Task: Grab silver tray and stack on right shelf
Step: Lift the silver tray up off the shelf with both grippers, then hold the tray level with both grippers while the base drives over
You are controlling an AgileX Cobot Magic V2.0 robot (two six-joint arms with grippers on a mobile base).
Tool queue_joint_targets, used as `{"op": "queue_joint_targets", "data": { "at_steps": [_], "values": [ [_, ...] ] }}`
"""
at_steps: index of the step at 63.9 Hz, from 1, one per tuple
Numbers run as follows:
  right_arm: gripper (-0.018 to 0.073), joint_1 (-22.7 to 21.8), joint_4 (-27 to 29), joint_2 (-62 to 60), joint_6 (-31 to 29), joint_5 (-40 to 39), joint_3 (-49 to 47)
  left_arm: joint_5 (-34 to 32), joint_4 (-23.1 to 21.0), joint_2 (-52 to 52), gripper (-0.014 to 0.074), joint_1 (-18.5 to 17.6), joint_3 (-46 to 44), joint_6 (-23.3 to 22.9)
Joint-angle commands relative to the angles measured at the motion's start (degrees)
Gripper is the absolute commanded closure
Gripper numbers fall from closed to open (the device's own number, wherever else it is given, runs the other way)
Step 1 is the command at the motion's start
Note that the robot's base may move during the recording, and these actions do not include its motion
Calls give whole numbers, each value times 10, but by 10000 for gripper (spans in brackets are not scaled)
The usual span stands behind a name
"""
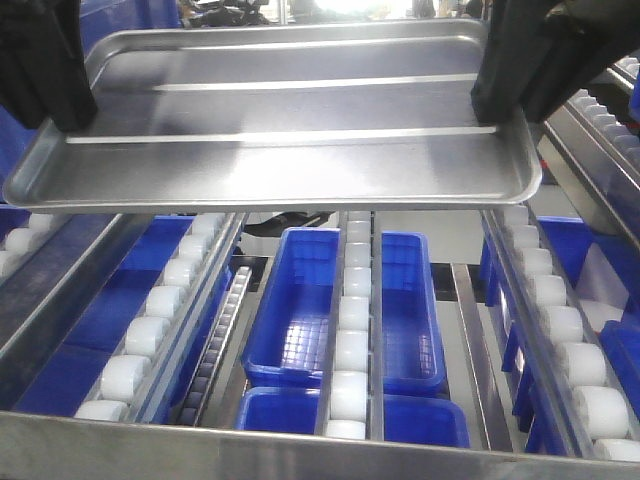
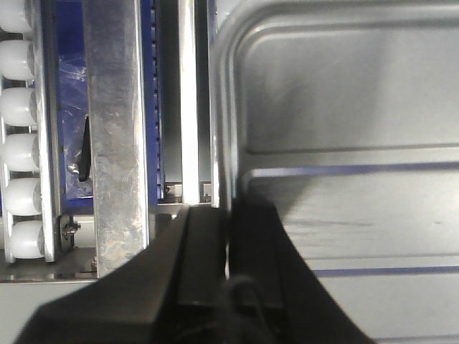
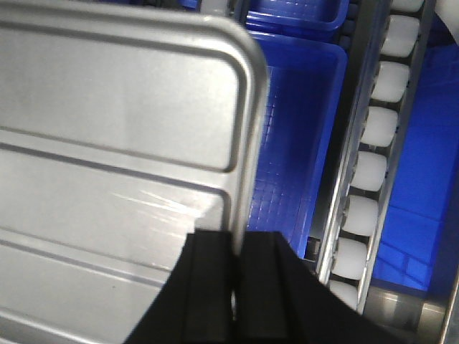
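In the front view the tray (image 1: 280,140) hangs level in the air above the shelf (image 1: 300,447), touching no part of it. Two ribs (image 1: 300,83) run from side to side across its shiny base. The left pincer (image 1: 62,118) is clamped on the tray's left rim and the right pincer (image 1: 497,105) on its right rim. Under the tray, rails of white rollers (image 1: 352,345) run away from the camera. Blue bins (image 1: 300,310) sit on a lower level between the rails. The shelf's flat steel front edge crosses the bottom of the picture.

In the left wrist view the left pincer (image 2: 228,236) pinches the rim of the tray (image 2: 344,93), with one black finger outside the edge, one inside, and both pressed to the metal. A rib (image 2: 358,170) crosses the base just beyond the inner finger. Left of the tray and lower down lie a steel bar (image 2: 115,129) and a column of rollers (image 2: 18,143).

In the right wrist view the right pincer (image 3: 237,251) pinches the tray (image 3: 122,107) by its rim, a little below a rounded corner, and the fingers are tight on either side of the edge. Past the rim, lower down, lies a bin (image 3: 297,136). A rail of rollers (image 3: 369,172) runs beside it at the right.
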Motion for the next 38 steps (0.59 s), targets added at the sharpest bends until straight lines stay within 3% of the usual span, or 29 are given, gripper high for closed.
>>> {"op": "queue_joint_targets", "data": {
  "at_steps": [1,38],
  "values": [
    [501,-2,-39,-15,-12,-17,-23,16,29,-15,689,-5,-16,14],
    [501,-2,-39,-15,-12,-17,-23,16,28,-15,689,-5,-16,14]
  ]
}}
